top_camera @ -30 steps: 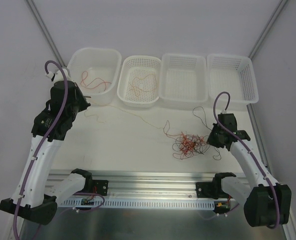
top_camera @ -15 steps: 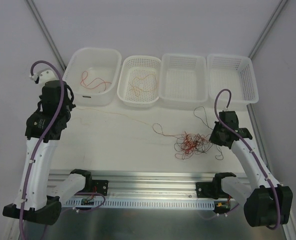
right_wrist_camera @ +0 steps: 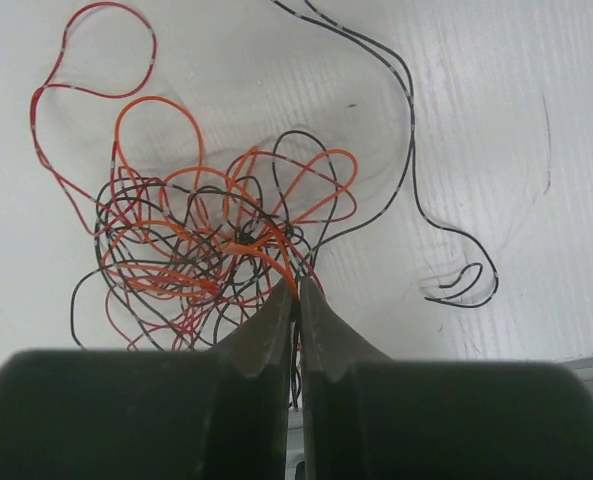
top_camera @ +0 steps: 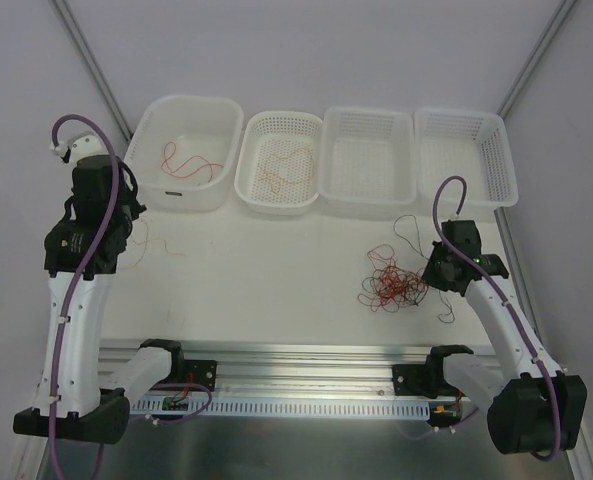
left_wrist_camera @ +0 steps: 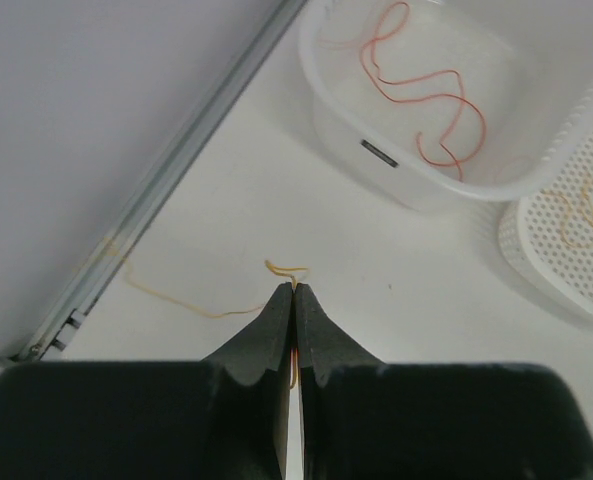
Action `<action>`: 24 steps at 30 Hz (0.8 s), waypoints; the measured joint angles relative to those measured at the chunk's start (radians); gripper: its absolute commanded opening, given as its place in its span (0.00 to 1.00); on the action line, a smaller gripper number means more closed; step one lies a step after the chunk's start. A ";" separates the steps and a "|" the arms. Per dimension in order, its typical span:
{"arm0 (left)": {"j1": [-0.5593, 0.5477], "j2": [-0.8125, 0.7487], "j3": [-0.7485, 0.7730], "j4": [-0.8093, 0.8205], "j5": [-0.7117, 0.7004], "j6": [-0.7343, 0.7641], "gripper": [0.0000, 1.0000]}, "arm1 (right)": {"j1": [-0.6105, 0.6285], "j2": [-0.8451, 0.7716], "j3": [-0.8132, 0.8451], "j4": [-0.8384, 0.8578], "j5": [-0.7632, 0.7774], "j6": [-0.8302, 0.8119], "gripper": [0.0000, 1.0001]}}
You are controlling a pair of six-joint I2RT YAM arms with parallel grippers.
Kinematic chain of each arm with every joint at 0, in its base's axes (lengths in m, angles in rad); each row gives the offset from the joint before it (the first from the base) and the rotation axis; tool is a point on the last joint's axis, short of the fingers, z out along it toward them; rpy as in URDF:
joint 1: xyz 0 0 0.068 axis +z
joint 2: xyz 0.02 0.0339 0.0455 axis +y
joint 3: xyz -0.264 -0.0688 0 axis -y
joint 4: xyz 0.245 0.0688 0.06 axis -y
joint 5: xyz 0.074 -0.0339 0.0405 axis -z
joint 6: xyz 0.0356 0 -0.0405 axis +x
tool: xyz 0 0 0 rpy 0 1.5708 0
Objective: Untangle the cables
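Note:
A tangle of red, orange and black cables (top_camera: 393,283) lies on the table at the right; it fills the right wrist view (right_wrist_camera: 206,240). My right gripper (right_wrist_camera: 297,288) is shut on strands at the tangle's right edge (top_camera: 428,272). A black strand (right_wrist_camera: 406,130) loops off to the right. My left gripper (left_wrist_camera: 294,291) is shut on a thin orange cable (left_wrist_camera: 191,305) that trails left over the table; in the top view this gripper is at the far left (top_camera: 126,232), and the strand (top_camera: 171,243) hangs loose beside it.
Four white bins line the back: a solid tub (top_camera: 148,125) holding a red-orange cable (left_wrist_camera: 426,85), a mesh basket (top_camera: 251,190) holding orange strands, and two more baskets (top_camera: 368,200) (top_camera: 506,160). A metal rail (left_wrist_camera: 176,170) runs along the left edge.
My left gripper has pulled back and left, drawing the orange cable free of the tangle; its long line across the table is gone. The tangle has slid right with my right gripper.

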 measured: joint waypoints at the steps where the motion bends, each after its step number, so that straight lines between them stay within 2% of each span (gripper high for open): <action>1: 0.000 0.000 0.003 0.000 0.037 -0.002 0.00 | 0.000 0.000 0.003 0.001 -0.013 -0.003 0.12; 3: 0.000 -0.002 0.014 0.003 0.121 -0.004 0.00 | 0.000 0.000 0.009 0.001 -0.037 -0.008 0.20; 4: 0.000 -0.003 0.022 0.005 0.159 -0.005 0.00 | 0.002 0.001 0.011 0.001 -0.051 -0.012 0.29; 6: 0.000 -0.004 0.047 0.008 0.239 -0.008 0.00 | 0.006 0.000 0.013 0.001 -0.075 -0.019 0.40; 7: 0.000 -0.004 0.064 0.010 0.273 -0.010 0.00 | 0.008 0.000 0.013 0.000 -0.088 -0.023 0.53; 9: 0.000 -0.003 0.100 0.017 0.343 -0.016 0.00 | 0.017 -0.009 0.013 0.001 -0.113 -0.030 0.64; 10: 0.000 -0.002 0.122 0.023 0.378 -0.023 0.00 | 0.022 -0.018 0.013 0.000 -0.124 -0.033 0.76; 13: 0.000 0.009 0.188 0.040 0.491 -0.044 0.00 | 0.035 -0.057 0.013 0.000 -0.152 -0.043 0.92; 16: 0.000 0.027 0.236 0.069 0.583 -0.071 0.00 | 0.047 -0.106 0.020 -0.002 -0.175 -0.049 1.00; 17: 0.000 0.036 0.248 0.081 0.611 -0.084 0.00 | 0.048 -0.122 0.023 -0.004 -0.183 -0.051 0.97; 24: -0.001 0.146 0.344 0.175 0.771 -0.159 0.00 | 0.058 -0.215 0.045 -0.028 -0.224 -0.054 0.97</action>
